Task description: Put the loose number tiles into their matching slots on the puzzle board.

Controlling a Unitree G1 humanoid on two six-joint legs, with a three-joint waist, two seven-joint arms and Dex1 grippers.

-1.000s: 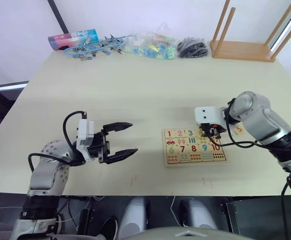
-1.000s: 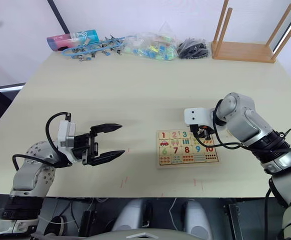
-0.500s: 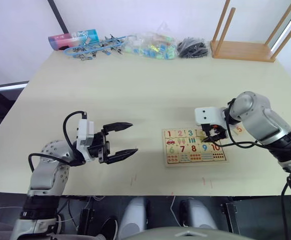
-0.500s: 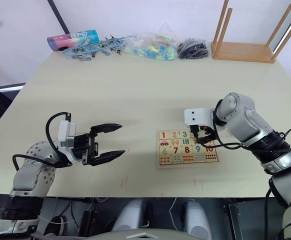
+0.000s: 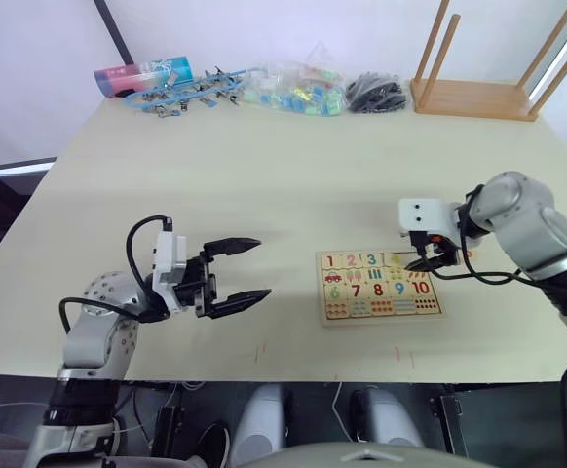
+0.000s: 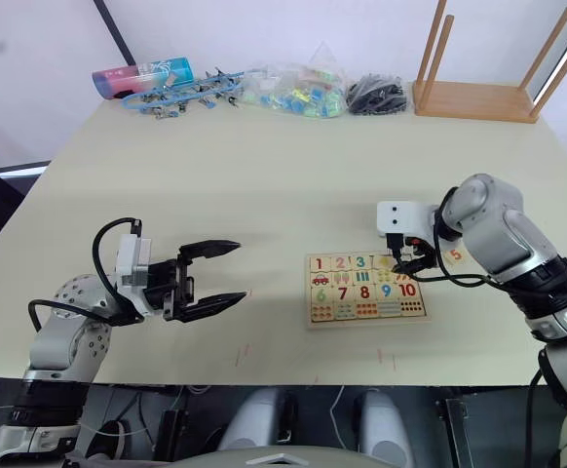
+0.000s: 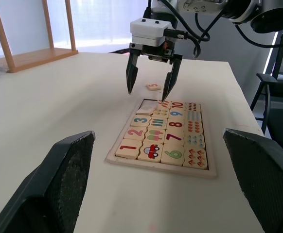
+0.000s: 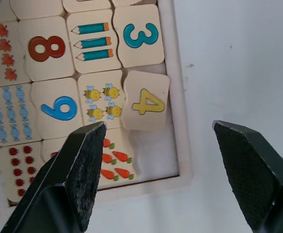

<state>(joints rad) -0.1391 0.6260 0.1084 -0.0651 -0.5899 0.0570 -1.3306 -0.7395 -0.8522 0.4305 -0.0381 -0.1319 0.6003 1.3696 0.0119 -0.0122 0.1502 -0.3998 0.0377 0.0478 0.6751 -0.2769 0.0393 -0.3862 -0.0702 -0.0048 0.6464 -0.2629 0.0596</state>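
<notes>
Yellow 4 tile (image 8: 146,101) lies slightly crooked in its top-row slot on the puzzle board (image 5: 379,285), right of the surface's middle; right gripper (image 5: 434,259) hovers above, jaws wide, apparently after release. Left gripper (image 5: 241,274) waits, jaws wide. The 5 tile (image 6: 454,255) lies beside the board.

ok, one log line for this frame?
right gripper: open above board | tile 4: crooked in slot | tile 5: loose on table | left gripper: open, idle

The table (image 5: 264,185) is occupied by the board (image 5: 379,286), a 5 tile (image 5: 467,253) beside it, and, well beyond, a stool (image 5: 473,97) and clutter (image 5: 254,86).
</notes>
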